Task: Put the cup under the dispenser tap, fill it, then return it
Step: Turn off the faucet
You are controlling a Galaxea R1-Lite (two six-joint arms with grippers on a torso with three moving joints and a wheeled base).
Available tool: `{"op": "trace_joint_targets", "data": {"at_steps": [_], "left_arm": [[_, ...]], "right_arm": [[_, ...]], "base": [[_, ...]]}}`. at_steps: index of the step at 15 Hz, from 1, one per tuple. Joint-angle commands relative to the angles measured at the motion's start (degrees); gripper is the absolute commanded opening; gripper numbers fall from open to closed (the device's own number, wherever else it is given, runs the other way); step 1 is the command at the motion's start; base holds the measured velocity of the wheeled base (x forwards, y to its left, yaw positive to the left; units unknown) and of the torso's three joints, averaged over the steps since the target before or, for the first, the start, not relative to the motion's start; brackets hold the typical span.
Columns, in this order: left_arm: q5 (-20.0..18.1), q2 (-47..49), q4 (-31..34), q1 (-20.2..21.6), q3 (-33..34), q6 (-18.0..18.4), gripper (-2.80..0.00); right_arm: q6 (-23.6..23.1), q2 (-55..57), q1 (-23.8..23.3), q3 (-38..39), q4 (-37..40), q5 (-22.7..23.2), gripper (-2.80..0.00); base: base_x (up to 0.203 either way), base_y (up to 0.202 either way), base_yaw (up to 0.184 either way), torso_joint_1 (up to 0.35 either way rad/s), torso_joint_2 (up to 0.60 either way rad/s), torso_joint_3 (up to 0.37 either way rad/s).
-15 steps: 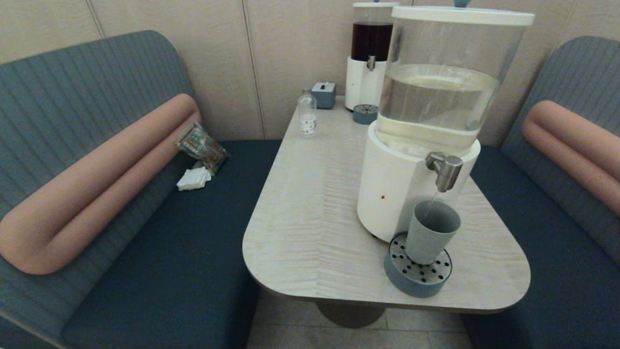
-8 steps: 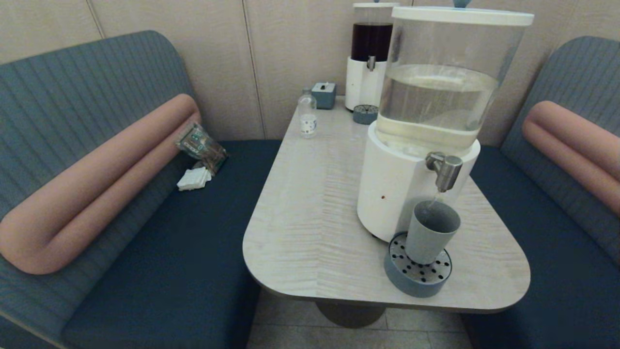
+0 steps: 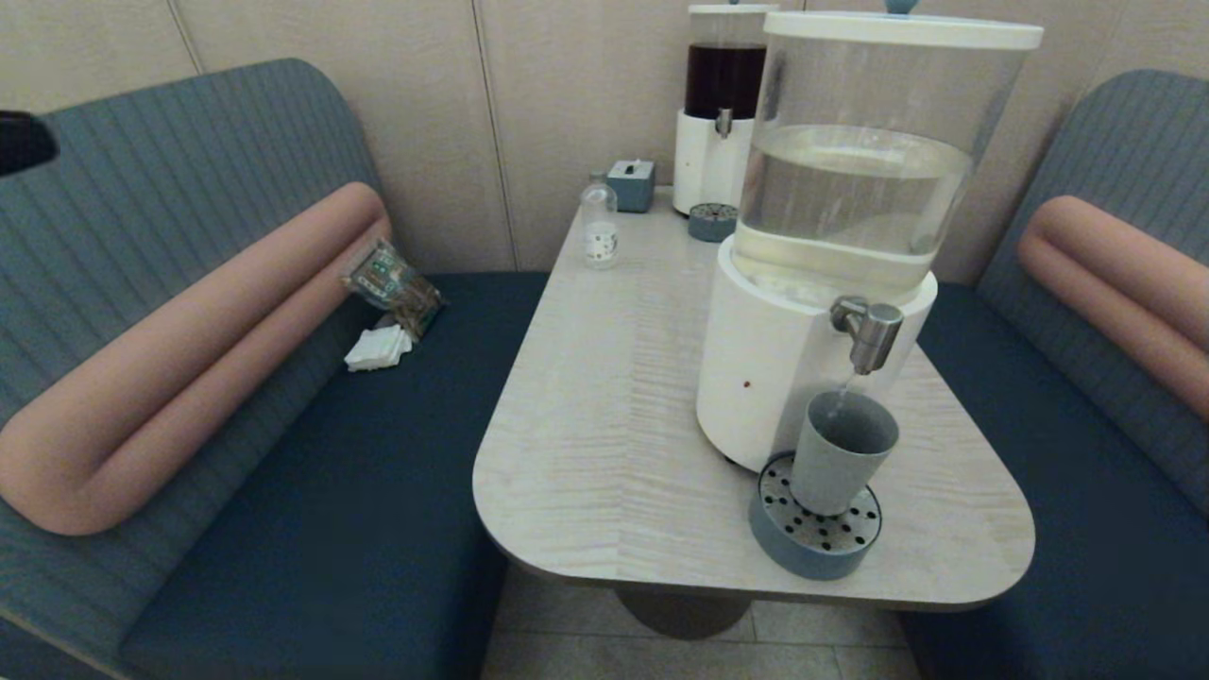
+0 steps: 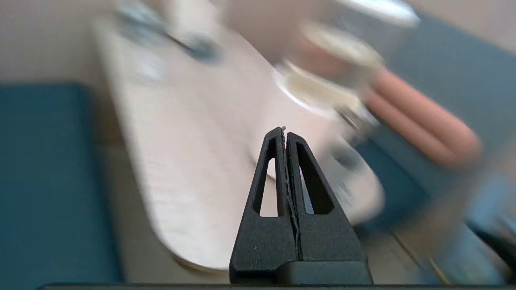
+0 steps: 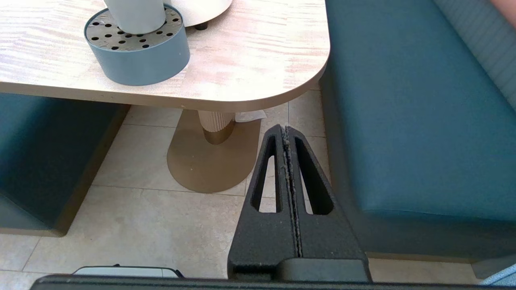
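Grey-blue cup (image 3: 840, 451) far from pincers.

Your left gripper (image 4: 285, 131) and right gripper (image 5: 285, 129) each rise from the bottom centre of their wrist views with fingers pressed together, holding nothing; a dark arm part (image 3: 24, 142) shows at the head view's upper left edge.

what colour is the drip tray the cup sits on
Grey-blue wall with a grey perforated top, under the cup; the drip tray shows best in the right wrist view.

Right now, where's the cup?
Head view: the cup stands upright on the perforated drip tray under the dispenser tap, near the table's front right corner.
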Motion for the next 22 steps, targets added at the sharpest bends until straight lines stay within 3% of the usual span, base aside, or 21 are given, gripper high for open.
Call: {"op": "trace_joint_targets", "data": {"at_steps": [1,5,6,7,10,12,14,18,22], "left_arm": [[-6.1,8.3,5.4,0.0,-5.7,1.8,-2.8],[-8.5,14.2,36.5,-0.6,-20.5,18.1,-2.8],[-8.4,17.1,43.1,-0.8,-24.4,25.8,-2.8],[-7.4,19.8,49.3,-1.0,-28.4,32.6,-2.8],[0.2,28.1,57.9,-6.0,-38.3,40.8,-2.8],[4.4,33.2,59.0,-11.2,-43.8,43.6,-2.8],[8.6,37.7,57.7,-17.5,-47.1,44.2,-2.8],[17.2,43.7,47.0,-27.7,-47.4,42.2,-2.8],[21.2,49.5,40.0,-32.5,-48.7,41.7,-2.8]], "right_arm": [[0.0,0.0,0.0,0.0,0.0,0.0,-2.8],[0.0,0.0,0.0,0.0,0.0,0.0,-2.8],[0.0,0.0,0.0,0.0,0.0,0.0,-2.8],[0.0,0.0,0.0,0.0,0.0,0.0,-2.8],[0.0,0.0,0.0,0.0,0.0,0.0,-2.8],[0.0,0.0,0.0,0.0,0.0,0.0,-2.8],[0.0,0.0,0.0,0.0,0.0,0.0,-2.8],[0.0,0.0,0.0,0.0,0.0,0.0,-2.8],[0.0,0.0,0.0,0.0,0.0,0.0,-2.8]], "base": [[0.0,0.0,0.0,0.0,0.0,0.0],[0.0,0.0,0.0,0.0,0.0,0.0],[0.0,0.0,0.0,0.0,0.0,0.0],[0.0,0.0,0.0,0.0,0.0,0.0],[0.0,0.0,0.0,0.0,0.0,0.0],[0.0,0.0,0.0,0.0,0.0,0.0],[0.0,0.0,0.0,0.0,0.0,0.0],[0.0,0.0,0.0,0.0,0.0,0.0],[0.0,0.0,0.0,0.0,0.0,0.0]]}}
